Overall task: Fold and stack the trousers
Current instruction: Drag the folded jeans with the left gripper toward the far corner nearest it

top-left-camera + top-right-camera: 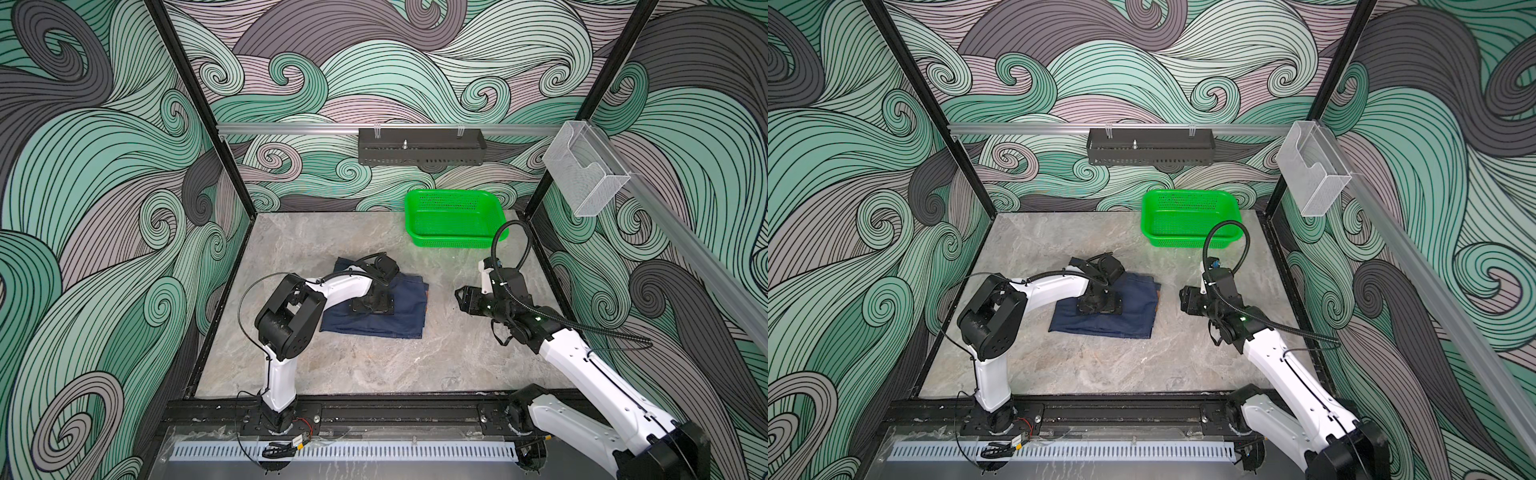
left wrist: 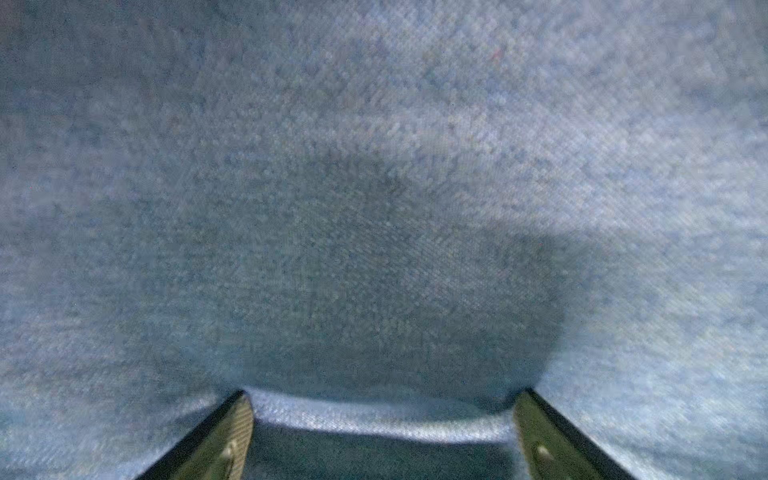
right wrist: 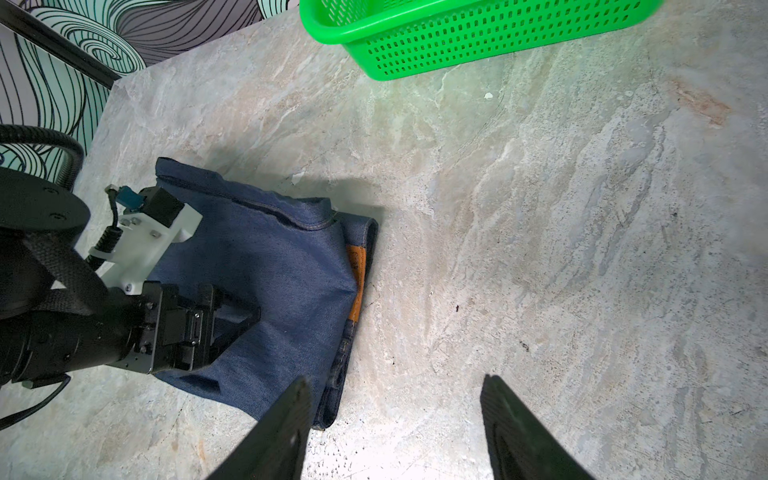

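– Navy denim: the trousers (image 1: 409,309) lie folded into a compact rectangle at about the middle of the table (image 1: 374,374) in both top views. Where is the left gripper (image 1: 372,307)?

– Pointing straight down on top of the fold. From above, its own body hides its fingertips. The left wrist view fills that in: the trousers (image 2: 374,166) take up the whole picture, and the two fingers (image 2: 232,432) are spread wide. Their tips push into the cloth, and a low ridge of denim bulges between them. So it is pressing, not pinching.

– And the right gripper (image 1: 459,301)?

– At 3 o'clock from the trousers, apart from them. Its wrist view shows the right gripper (image 3: 395,386) with its jaws parted over bare table, nothing between them.

– Does that view add anything about the fold?

– Yes. There is a tan patch (image 3: 356,282) on the edge facing the right gripper, with layers stacked beneath it. From above the patch is only a thin sliver (image 1: 1158,297).

– The green basket (image 1: 453,241)?

– At 1 o'clock from the trousers, at the table's far edge and well apart. The top views look down into it. The right wrist view catches only its perforated side wall (image 3: 457,45).
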`<state>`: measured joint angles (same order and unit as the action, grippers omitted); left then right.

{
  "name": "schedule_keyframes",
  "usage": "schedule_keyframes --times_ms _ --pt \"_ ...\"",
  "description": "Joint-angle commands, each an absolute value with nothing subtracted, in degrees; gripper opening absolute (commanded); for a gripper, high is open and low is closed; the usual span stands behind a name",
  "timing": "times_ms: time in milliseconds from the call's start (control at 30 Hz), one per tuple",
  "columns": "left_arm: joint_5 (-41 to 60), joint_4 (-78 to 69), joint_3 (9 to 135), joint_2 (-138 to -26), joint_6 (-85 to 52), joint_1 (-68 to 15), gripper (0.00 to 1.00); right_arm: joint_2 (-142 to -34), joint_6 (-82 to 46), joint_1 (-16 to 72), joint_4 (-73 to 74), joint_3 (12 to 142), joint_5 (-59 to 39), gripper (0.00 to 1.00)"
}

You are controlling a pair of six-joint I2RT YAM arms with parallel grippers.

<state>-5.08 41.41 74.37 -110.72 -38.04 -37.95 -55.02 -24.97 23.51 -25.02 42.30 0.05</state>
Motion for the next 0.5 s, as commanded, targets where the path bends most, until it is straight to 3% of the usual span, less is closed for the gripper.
schedule_keyframes --times_ms 0,467 --pt "-6.7 44.1 71.5 -114.0 -37.6 -33.8 0.97 -55.2 -24.2 23.2 -23.8 42.5 1.2 0.66" --pt "-9.1 55.2 82.9 -116.1 -21.9 -13.3 0.98 -54.9 -24.6 22.2 -22.4 43.8 0.3 0.65"
